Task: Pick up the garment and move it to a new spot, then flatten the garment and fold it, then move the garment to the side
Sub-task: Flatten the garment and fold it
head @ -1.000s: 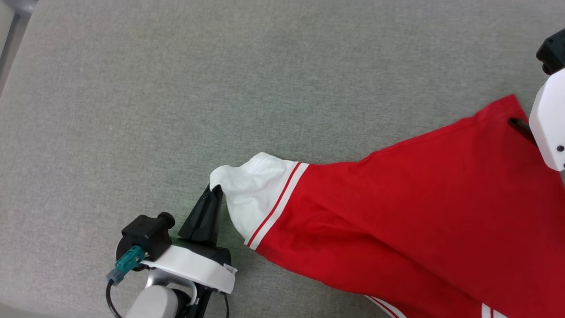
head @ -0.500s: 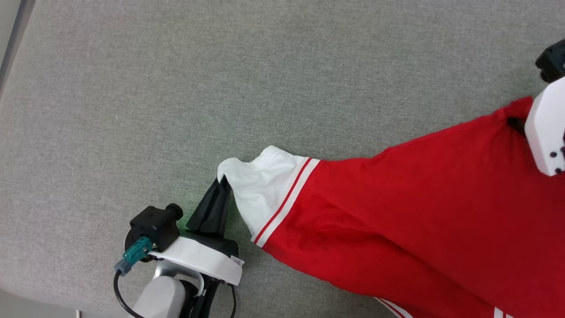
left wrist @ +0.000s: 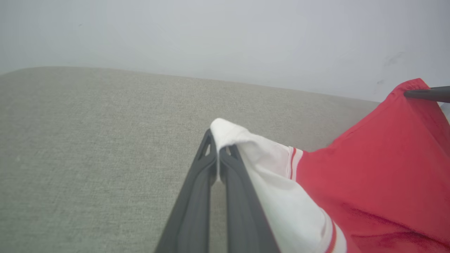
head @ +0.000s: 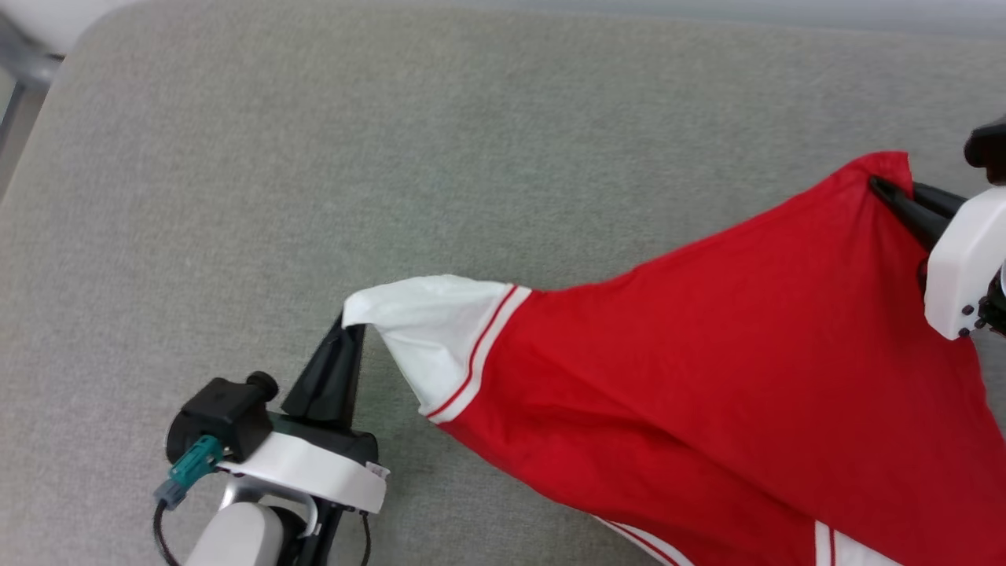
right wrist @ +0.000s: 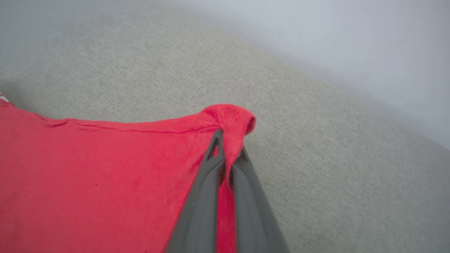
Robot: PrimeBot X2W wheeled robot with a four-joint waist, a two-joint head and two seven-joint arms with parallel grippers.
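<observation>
The garment [head: 707, 354], a red jersey with a white shoulder panel and red-and-white striped trim, hangs stretched between my two grippers above the grey fabric surface [head: 393, 157]. My left gripper [head: 346, 326] is shut on the tip of the white panel, which in the left wrist view folds over the fingertips [left wrist: 218, 140]. At the far right my right gripper [head: 884, 187] is shut on a red corner, bunched between its fingers [right wrist: 226, 140]. The letters and number are hidden.
The grey surface has a rounded far-left corner [head: 94, 23] with a pale wall [left wrist: 225, 35] behind its far edge. Wide open room lies left of and beyond the jersey.
Both grippers have risen and drawn apart, pulling the jersey tauter and higher off the surface. The head view has shifted, bringing the surface's far edge into view.
</observation>
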